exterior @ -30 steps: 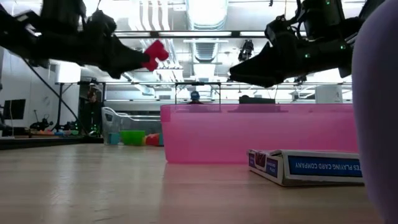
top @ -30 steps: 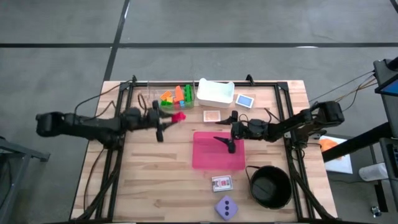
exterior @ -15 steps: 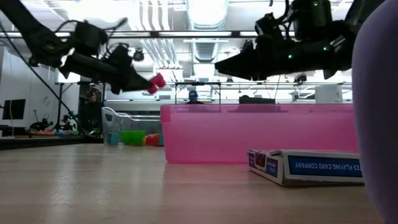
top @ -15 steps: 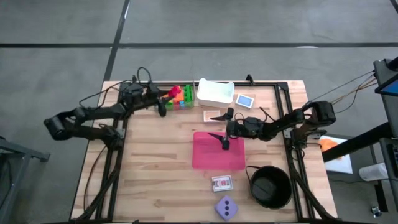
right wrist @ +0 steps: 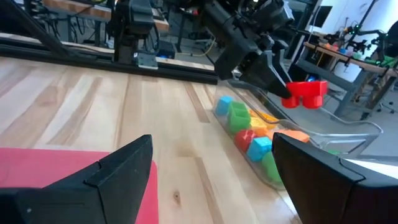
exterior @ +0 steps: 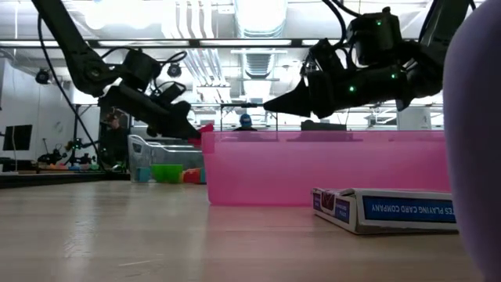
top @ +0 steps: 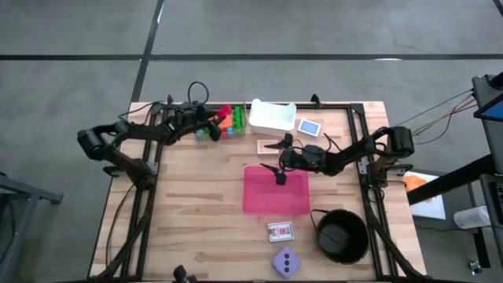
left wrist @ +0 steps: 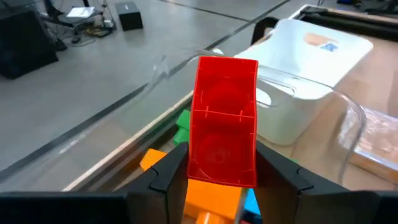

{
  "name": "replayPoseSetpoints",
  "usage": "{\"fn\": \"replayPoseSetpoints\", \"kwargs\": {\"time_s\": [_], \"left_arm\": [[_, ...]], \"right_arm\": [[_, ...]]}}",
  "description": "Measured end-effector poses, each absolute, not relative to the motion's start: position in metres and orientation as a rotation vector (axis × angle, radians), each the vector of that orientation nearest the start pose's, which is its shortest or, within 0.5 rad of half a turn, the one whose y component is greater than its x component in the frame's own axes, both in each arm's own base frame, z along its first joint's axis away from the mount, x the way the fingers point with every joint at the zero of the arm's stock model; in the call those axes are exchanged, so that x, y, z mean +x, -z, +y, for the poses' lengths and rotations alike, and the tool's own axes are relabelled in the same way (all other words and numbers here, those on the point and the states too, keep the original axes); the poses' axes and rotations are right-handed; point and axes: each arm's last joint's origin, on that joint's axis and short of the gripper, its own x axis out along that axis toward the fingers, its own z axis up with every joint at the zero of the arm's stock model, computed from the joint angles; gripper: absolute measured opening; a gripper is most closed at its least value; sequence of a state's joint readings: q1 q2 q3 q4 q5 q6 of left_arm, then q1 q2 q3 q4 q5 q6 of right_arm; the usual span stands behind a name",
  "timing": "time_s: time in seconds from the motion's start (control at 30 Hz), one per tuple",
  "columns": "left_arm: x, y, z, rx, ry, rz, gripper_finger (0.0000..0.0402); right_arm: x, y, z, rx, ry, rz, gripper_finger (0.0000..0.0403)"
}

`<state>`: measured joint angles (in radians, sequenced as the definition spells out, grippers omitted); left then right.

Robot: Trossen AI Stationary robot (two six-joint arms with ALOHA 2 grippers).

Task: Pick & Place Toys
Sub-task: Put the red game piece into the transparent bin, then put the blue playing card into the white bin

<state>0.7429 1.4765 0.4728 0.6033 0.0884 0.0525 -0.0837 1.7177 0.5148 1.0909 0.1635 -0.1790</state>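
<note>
While the right claw (top: 277,163) gapes empty, left claw (left wrist: 225,177) pinches red brick (left wrist: 226,129).

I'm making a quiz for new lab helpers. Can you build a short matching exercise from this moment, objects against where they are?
Things:
1. red brick
2. lilac die
3. black bowl
4. pink bin

Places:
A. table's near edge, by the card box
B. under the right gripper
C. in the left gripper, above the clear tray of bricks
D. right of the card box

Pairs: 1-C, 2-A, 3-D, 4-B
</note>
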Motion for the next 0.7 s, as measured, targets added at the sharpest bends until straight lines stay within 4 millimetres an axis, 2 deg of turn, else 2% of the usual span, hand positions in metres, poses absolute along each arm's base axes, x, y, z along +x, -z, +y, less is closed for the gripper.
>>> {"fn": "replayPoseSetpoints", "kwargs": {"time_s": [0.2,0.37,0.5,0.7], "left_arm": [[0.197,-0.156,0.178,-0.115,-0.640,0.390,0.0193],[0.197,-0.156,0.178,-0.157,-0.647,0.488,0.0227],[0.199,-0.171,0.178,-0.149,-0.620,0.464,0.0255],[0.193,-0.199,0.160,-0.071,-0.454,0.286,0.0279]], "right_arm": [[0.297,-0.147,-0.030,-0.183,0.238,0.135,0.0330],[0.297,-0.146,-0.030,-0.183,0.236,0.144,0.0329],[0.297,-0.146,-0.030,-0.183,0.236,0.145,0.0329],[0.297,-0.145,-0.030,-0.182,0.236,0.148,0.0330]]}}
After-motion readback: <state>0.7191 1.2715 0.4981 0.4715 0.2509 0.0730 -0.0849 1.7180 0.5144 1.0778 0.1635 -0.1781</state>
